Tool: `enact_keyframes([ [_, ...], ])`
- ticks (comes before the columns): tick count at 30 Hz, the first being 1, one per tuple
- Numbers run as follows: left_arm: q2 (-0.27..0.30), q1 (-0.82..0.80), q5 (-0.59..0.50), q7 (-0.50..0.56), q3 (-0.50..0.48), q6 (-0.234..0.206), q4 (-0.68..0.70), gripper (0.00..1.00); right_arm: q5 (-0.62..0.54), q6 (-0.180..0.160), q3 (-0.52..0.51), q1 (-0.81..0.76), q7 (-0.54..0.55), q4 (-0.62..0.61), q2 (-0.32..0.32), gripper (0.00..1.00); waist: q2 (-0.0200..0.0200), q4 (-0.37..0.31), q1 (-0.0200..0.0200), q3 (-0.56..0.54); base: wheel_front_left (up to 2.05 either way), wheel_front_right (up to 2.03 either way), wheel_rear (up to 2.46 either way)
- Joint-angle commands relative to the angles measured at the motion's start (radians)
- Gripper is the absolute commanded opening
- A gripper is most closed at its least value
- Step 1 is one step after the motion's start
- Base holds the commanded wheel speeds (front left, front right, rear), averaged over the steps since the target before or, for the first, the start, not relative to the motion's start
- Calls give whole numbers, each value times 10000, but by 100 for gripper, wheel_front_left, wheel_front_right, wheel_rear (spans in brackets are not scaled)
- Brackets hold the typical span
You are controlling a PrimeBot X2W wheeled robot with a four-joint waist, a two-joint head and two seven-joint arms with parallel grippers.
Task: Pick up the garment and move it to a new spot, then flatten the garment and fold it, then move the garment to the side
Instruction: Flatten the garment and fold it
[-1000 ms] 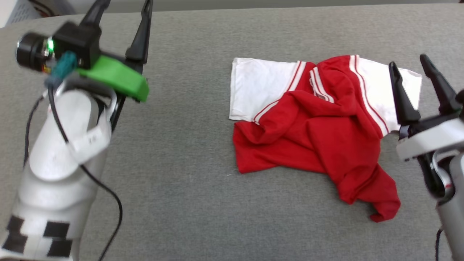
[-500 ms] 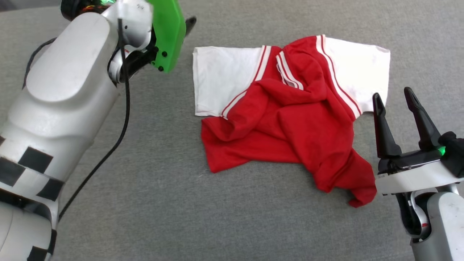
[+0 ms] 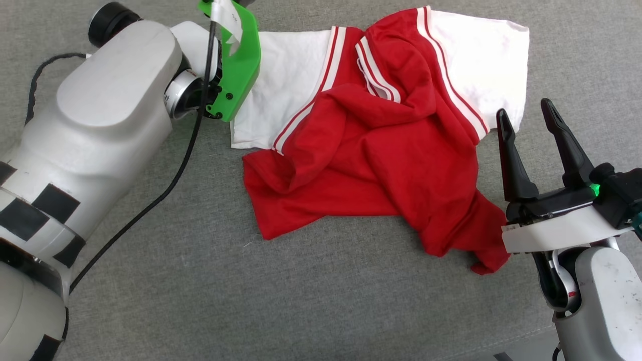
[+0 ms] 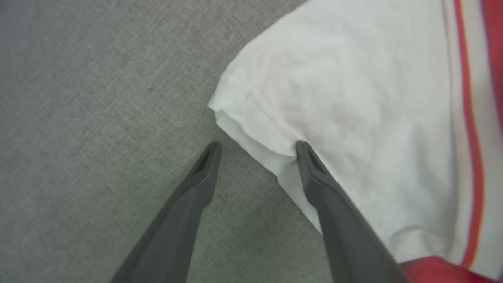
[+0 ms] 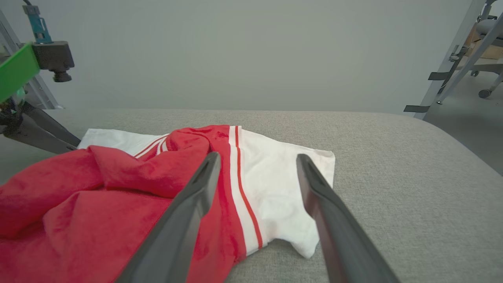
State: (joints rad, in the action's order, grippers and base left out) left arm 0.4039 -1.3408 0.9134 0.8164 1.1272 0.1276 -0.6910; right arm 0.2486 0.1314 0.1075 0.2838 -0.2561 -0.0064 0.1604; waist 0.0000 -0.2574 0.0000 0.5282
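Observation:
The garment (image 3: 381, 150) lies crumpled on the grey surface, its red body bunched and a white sleeve spread flat on each side. My left gripper (image 4: 257, 146) is open and points down at the outer corner of the left white sleeve (image 4: 334, 98); one fingertip (image 4: 304, 151) rests at the sleeve's hem, the other stands over bare cloth. In the head view the green wrist mount (image 3: 238, 65) hides those fingers. My right gripper (image 3: 526, 115) is open just near of the right white sleeve (image 3: 491, 65), holding nothing. The garment (image 5: 118, 188) spreads ahead of the right gripper (image 5: 258, 158).
The grey fabric surface (image 3: 200, 281) spreads all around the garment. Its near edge shows at the lower right (image 3: 521, 338). Past its far right side stand metal frame legs (image 5: 452, 67) and a chair castor (image 5: 484, 93). A black cable (image 3: 165, 190) hangs from my left arm.
The head camera has shifted, so the garment sits higher in view. My left arm has swung across to the left sleeve's corner. The right gripper has come nearer, off the right sleeve. Both stayed open.

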Motion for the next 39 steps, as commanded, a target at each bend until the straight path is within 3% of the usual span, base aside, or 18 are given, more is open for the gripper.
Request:
enact_keyframes([
  [1, -61, 499, 105, 192, 523, 30, -102, 100, -100, -7, 13, 192, -56, 29, -35, 100, 0, -48, 0, 92, 0, 0, 0],
  [3, 9, 564, 328, 90, 752, 30, -59, 100, -102, -7, -4, 238, -56, 56, -25, 100, 0, -23, 0, 112, 0, 0, 0],
  [4, 32, 586, 462, 0, 843, 30, -11, 40, -104, -7, -22, 265, -56, 72, -11, 100, 0, 2, 0, 110, 0, 0, 0],
  [5, 51, 594, 569, -101, 901, 30, 44, 0, -113, -7, -34, 283, -56, 80, -3, 100, 0, 27, 0, 94, 0, 0, 0],
  [14, 642, 249, 1178, -2524, 1132, 30, 1131, 0, -375, -7, -492, -111, -57, 132, 133, 100, 0, 790, 0, -757, 0, 0, 0],
  [20, 1842, 428, 1592, -3432, 1170, 30, 1922, 0, -461, -7, -861, -658, -57, 209, 232, 100, 0, 1464, 0, -1427, 0, 0, 0],
  [29, 3578, 1436, 2140, -3689, 1157, -81, 1885, 0, -557, -7, -976, -989, -57, 276, 343, 100, 0, 1832, 0, -1653, 0, 0, 0],
  [34, 3990, 2278, 2438, -3931, 1151, -395, 1419, 0, -577, -7, -961, -1051, -57, 351, 402, 100, 0, 1756, 0, -1564, 0, 0, 0],
  [39, 3870, 2981, 2772, -4408, 1070, -569, 868, 0, -553, -7, -974, -1054, -57, 418, 472, 100, 0, 1658, 0, -1500, 0, 0, 0],
])
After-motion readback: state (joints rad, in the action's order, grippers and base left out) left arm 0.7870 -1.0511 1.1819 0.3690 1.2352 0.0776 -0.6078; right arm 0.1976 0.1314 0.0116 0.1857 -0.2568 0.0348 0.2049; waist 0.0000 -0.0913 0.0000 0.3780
